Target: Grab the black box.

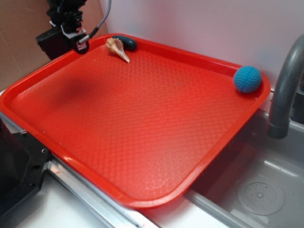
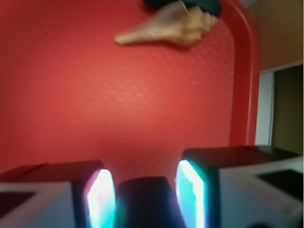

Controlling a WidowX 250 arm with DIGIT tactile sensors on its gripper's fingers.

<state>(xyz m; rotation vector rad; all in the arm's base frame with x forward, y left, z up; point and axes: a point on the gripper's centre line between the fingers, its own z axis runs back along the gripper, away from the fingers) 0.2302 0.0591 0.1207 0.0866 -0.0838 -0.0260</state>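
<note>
1. Sitting between your claw's two pads, the black box is gripped and lifted above the red tray.
2. Ahead of the claw you see the seashell touching a dark oval object.
3. Well apart, a blue ball rests in the tray's corner.

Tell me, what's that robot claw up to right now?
Gripper shut on the black box, raised over the red tray's far-left corner. Seashell and dark oval object nearby, touching. Blue ball far off.
</note>
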